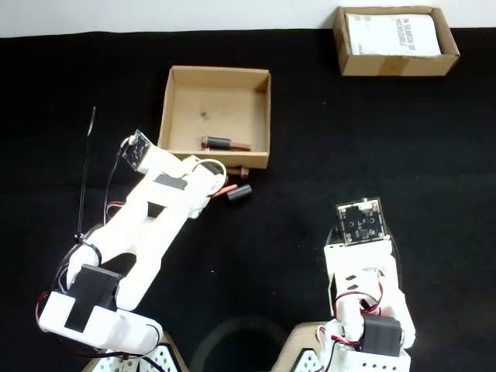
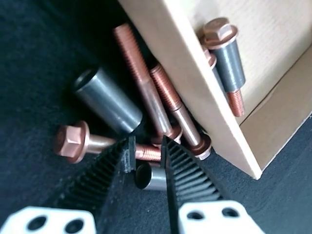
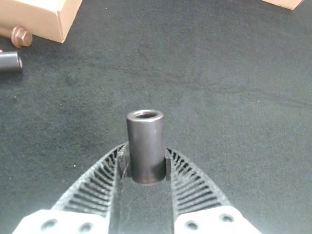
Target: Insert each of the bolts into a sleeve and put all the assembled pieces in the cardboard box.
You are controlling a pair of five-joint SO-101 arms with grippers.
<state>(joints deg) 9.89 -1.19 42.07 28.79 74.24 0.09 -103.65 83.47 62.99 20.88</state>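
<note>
Step in hand, as I read it: mate a loose bolt with the sleeve held ready. The right arm [image 1: 360,267] sits well apart from the cardboard box [image 1: 166,108]. The right jaws are closed on a sleeve [image 3: 145,141], gripped at its lower half so it stands out along their line, bore open and unobstructed. The left arm [image 1: 155,213] ends just outside the box's near wall, with the left jaws low over a loose bolt [image 2: 73,141] on the bench [image 1: 310,155]. Its threaded end shows between them, but I cannot tell whether they grip it or only straddle it. To do this well I want the hold just below the hex head with the thread left free. The shank should line up with the bore before any push, since a tilt will likely catch thread on the rim. Clutter is a risk. A second sleeve [image 2: 107,100] lies just beside the bolt, a third [image 2: 148,176] sits under the left jaws, and two more bolts [image 2: 146,83] rest against the box's outer wall, so a lift could drag neighbours. Containers: the cardboard box holds one assembled piece [image 1: 225,143] by its near wall. A further bolt head [image 2: 209,56] peeks out behind it; sleeved or not, I cannot tell. A second box [image 1: 387,66], well beyond the cardboard box, holds a white printed sheet [image 1: 395,32].
</note>
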